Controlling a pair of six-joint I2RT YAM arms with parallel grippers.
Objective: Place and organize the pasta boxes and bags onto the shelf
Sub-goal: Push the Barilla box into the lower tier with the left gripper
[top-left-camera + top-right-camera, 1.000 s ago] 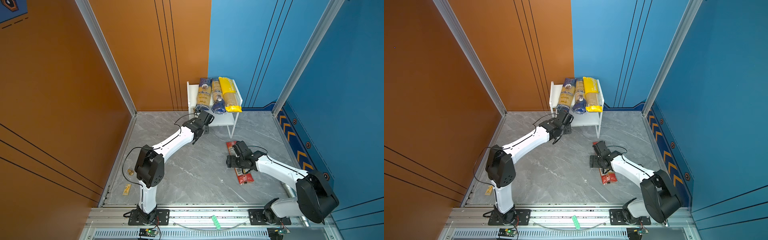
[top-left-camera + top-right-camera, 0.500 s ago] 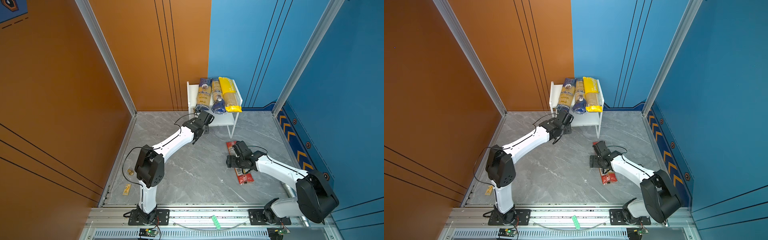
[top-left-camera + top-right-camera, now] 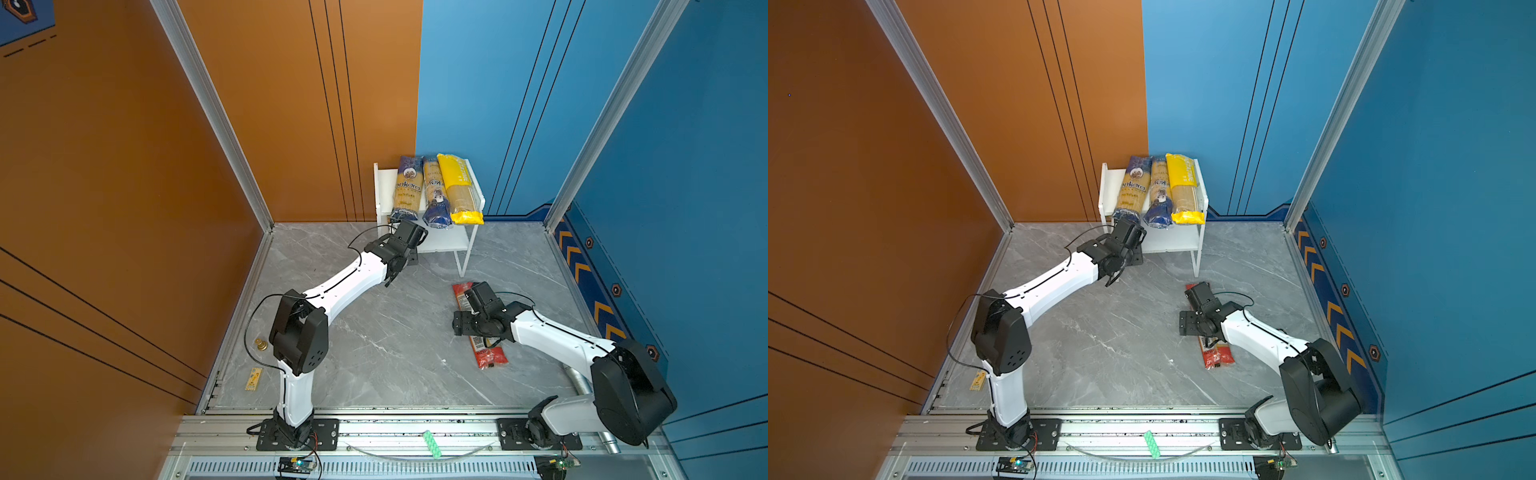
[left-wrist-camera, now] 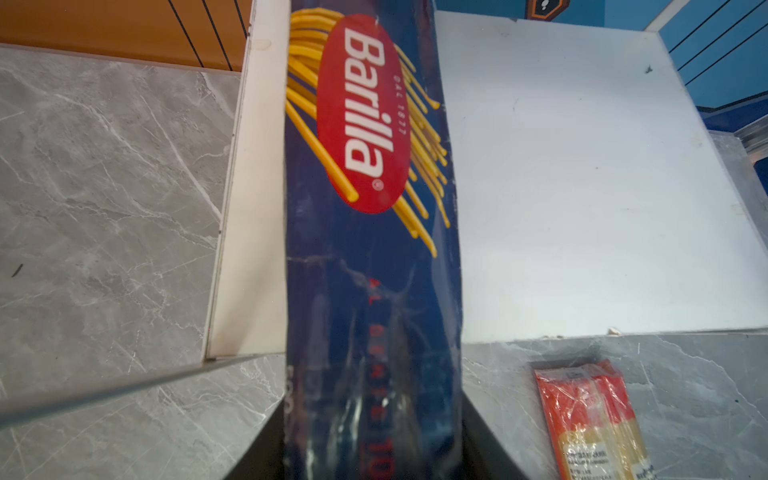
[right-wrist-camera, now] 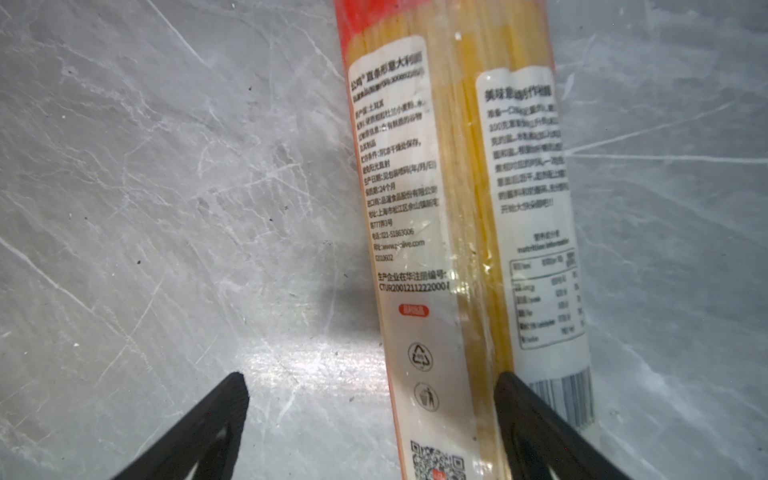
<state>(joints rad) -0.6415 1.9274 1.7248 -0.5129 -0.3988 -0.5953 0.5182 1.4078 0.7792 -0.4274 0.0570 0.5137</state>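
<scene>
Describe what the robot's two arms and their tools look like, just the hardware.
Both the left arm and right arm have smooth white link shells with bulky black joint housings, thin black cables looping outside, and black base plates on a silver rail. The left tool and right tool end in black tapering fingers.

both top views look down from high above the front rail (image 3: 415,426) onto the whole floor (image 3: 374,345), shelf (image 3: 440,243) at its far edge. wrist views sit close: left faces the shelf, right the floor; both show the red pack (image 4: 590,415).
</scene>
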